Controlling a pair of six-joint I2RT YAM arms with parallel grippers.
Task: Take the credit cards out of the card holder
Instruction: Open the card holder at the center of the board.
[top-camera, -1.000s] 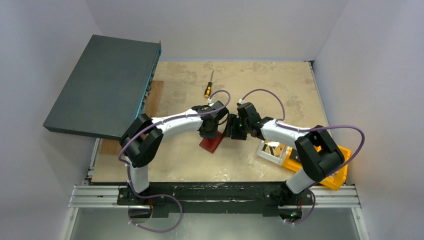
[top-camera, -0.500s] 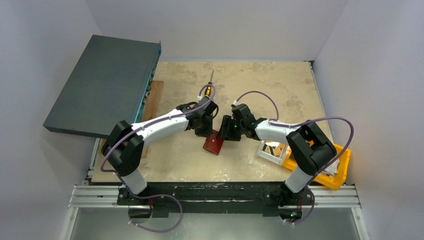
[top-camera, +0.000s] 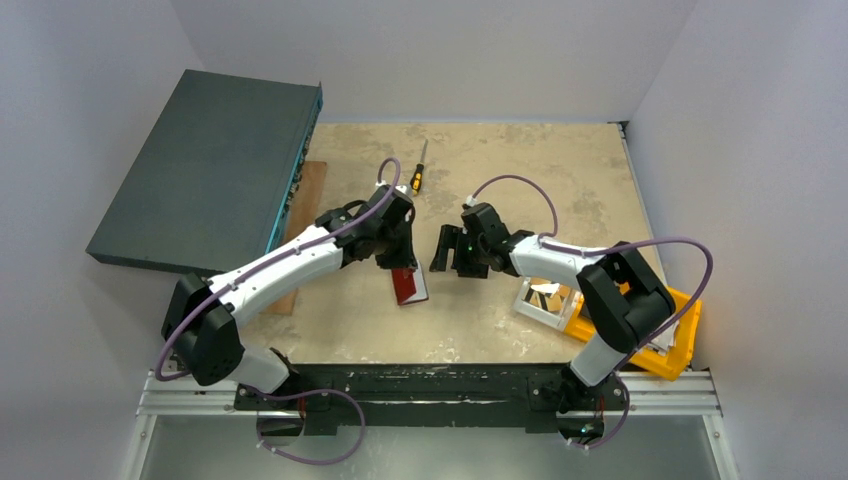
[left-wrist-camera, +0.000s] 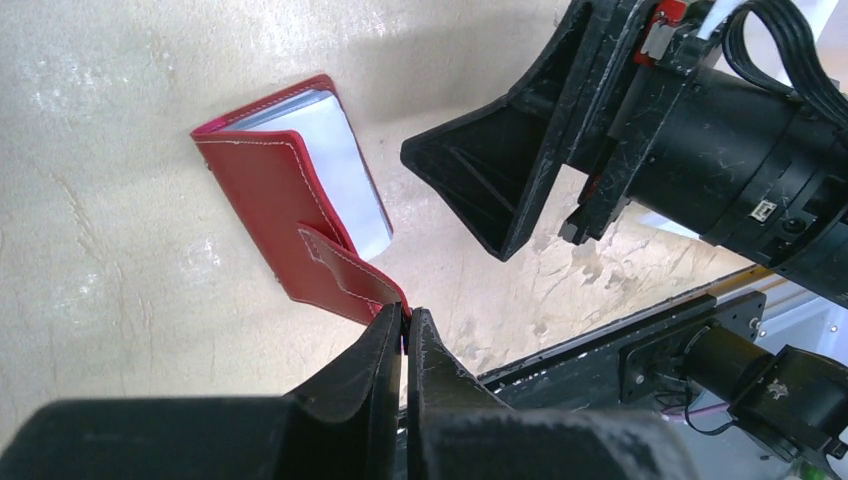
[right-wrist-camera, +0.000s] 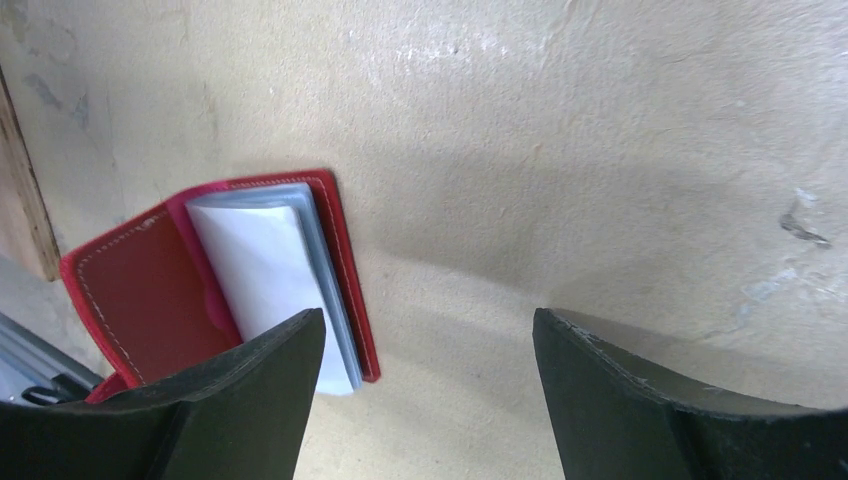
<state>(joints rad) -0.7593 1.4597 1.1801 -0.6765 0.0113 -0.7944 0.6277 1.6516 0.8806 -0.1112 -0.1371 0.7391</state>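
The dark red card holder (top-camera: 408, 285) lies on the table with its cover swung open. My left gripper (left-wrist-camera: 406, 322) is shut on the tip of its side tab (left-wrist-camera: 345, 275) and holds the cover (left-wrist-camera: 265, 190) up. Inside, the credit cards (left-wrist-camera: 345, 170) show as a pale grey-white stack still lying in the holder (right-wrist-camera: 130, 290). Just right of the holder my right gripper (right-wrist-camera: 428, 330) hovers open over bare table, its left finger beside the holder, nothing between its jaws. In the top view the right gripper (top-camera: 445, 250) faces the left gripper (top-camera: 400, 262).
A yellow-handled screwdriver (top-camera: 417, 172) lies at the back. A large dark grey box (top-camera: 210, 170) overhangs the left side above a wooden board (top-camera: 305, 200). A white bin (top-camera: 545, 300) and an orange bin (top-camera: 640, 340) stand at the near right.
My left arm has risen, lifting the card holder's cover by the tab. My right gripper's jaws have spread wider and now stand apart from the holder.
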